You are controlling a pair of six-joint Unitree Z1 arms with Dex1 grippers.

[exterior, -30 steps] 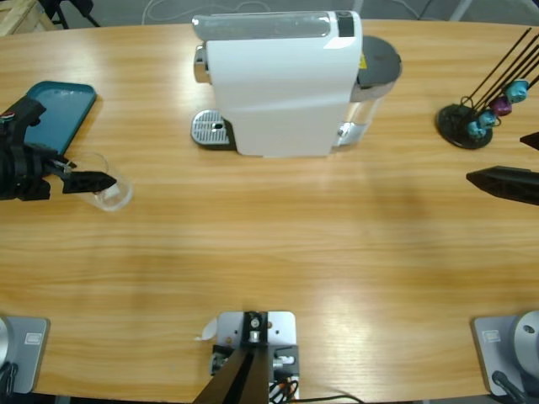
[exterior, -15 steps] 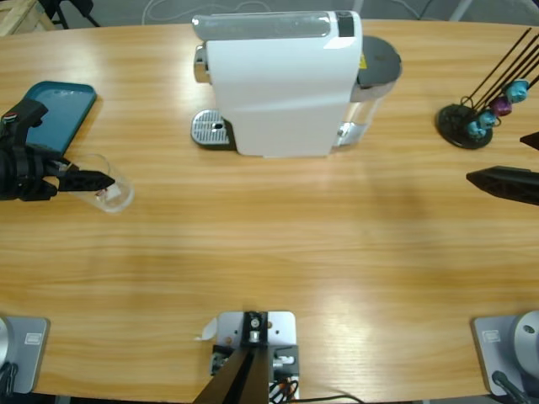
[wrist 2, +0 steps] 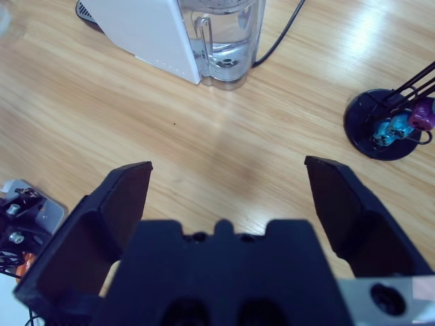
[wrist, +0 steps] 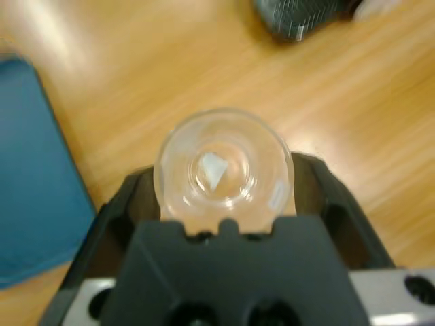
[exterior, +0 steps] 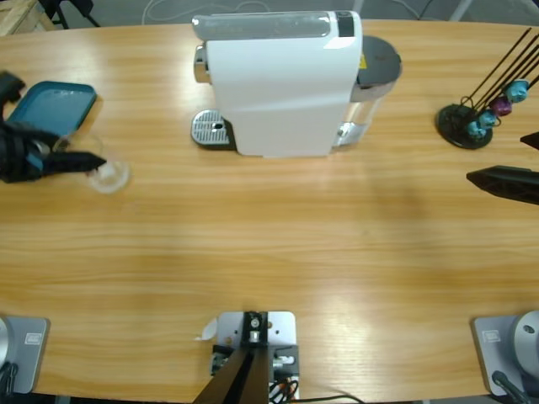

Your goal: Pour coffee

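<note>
A small clear glass cup (exterior: 107, 173) is at the table's left, next to a teal tray (exterior: 59, 105). My left gripper (exterior: 84, 162) is shut on it. In the left wrist view I look down into the cup (wrist: 223, 166), which sits between the black jaws, and a small white scrap shows at its bottom. The coffee is out of view. At the right edge my right gripper (exterior: 498, 160) hangs open over bare wood. In its own view the right gripper (wrist 2: 228, 173) has nothing between its jaws.
A white coffee machine (exterior: 282, 84) stands at the back middle, with a metal drip grid (exterior: 210, 130) on its left and a clear water tank (wrist 2: 228, 41) at its right end. A black capsule stand (exterior: 472, 122) with blue and purple capsules is at the back right.
My left gripper has carried the cup a little toward the table's far side, closer to the teal tray. The right arm has not moved.
</note>
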